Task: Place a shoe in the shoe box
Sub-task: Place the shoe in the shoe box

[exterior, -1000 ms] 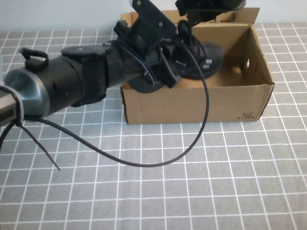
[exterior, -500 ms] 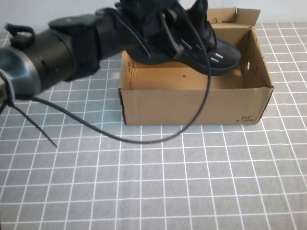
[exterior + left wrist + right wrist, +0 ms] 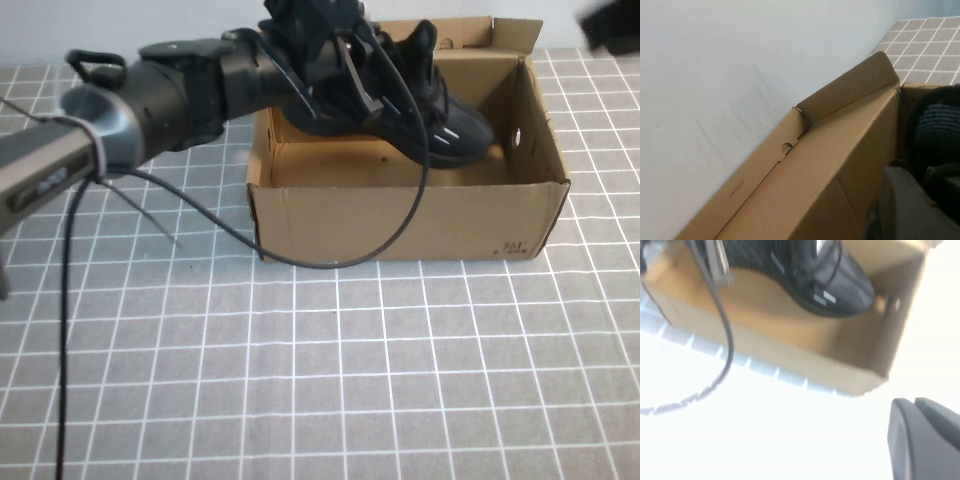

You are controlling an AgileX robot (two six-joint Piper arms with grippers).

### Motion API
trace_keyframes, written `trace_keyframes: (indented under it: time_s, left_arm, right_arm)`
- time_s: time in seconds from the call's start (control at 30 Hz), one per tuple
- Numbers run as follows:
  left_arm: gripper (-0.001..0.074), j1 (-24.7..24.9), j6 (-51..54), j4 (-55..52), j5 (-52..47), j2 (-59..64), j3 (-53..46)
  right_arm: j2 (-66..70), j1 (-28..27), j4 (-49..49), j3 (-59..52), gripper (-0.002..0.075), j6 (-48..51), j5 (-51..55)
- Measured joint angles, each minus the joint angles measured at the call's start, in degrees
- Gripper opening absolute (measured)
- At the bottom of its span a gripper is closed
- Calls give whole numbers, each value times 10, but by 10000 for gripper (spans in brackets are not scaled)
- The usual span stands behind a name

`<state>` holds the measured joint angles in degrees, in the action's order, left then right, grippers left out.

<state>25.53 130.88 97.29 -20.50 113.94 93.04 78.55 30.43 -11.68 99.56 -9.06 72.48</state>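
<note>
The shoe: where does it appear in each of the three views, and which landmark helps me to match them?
High view: the shoe is at top centre, over the open box, at the left gripper.
Left wrist view: only a dark part of the shoe at the right edge, beside the box flap.
Right wrist view: the shoe is at the top, inside the box; the right gripper is in the lower corner.
Shared landmark: the box.

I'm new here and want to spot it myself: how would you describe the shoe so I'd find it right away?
Look at the open brown shoe box at the table's far edge. The left gripper holds something dark over its opening, toe tilted down; the right gripper hangs far right. That dark thing is the shoe: black mesh, small white side stripes.
</note>
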Motion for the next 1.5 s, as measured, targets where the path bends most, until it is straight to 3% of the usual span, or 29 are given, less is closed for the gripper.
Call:
trace_keyframes:
  time_s: [0.2, 0.47, 1.5]
  left_arm:
    - [48, 0, -18, -1, -15, 49, 52]
    - [48, -4, -29, -3, -26, 79, 86]
    - [48, -27, -62, -7, -55, 123, 114]
  right_arm:
    - [-88, 0, -16, -127, -16, -40, 1]
    - [-155, 0, -48, -219, -16, -81, 1]
    - [-165, 0, -40, -232, -16, -98, 0]
